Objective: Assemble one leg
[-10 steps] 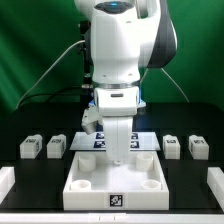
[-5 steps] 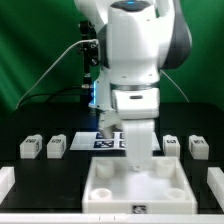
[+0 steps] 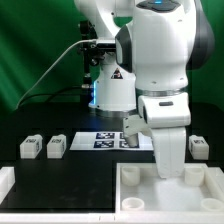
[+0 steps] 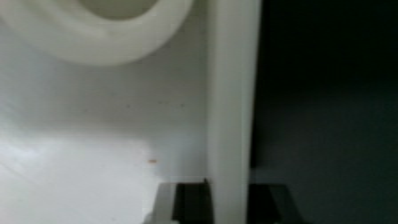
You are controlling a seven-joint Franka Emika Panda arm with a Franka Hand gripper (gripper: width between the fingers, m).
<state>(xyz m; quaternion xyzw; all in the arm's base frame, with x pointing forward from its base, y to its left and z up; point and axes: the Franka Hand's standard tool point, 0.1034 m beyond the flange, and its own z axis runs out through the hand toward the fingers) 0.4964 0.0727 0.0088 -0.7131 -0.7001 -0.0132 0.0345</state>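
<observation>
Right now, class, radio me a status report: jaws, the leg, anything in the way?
Jaws shut on tabletop rim. Three legs in view, loose on the table, none held. Arm hides part of the row.

I logged the arm (image 3: 160, 55) at the exterior view's right, wrist (image 3: 166, 112) vertical, gripper (image 3: 172, 166) pointing down; fingers nearly shut.

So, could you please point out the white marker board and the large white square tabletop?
White marker board (image 3: 100, 140): exterior view, tagged top face.
Large white square tabletop (image 3: 170, 205): exterior view, inner floor.
</observation>
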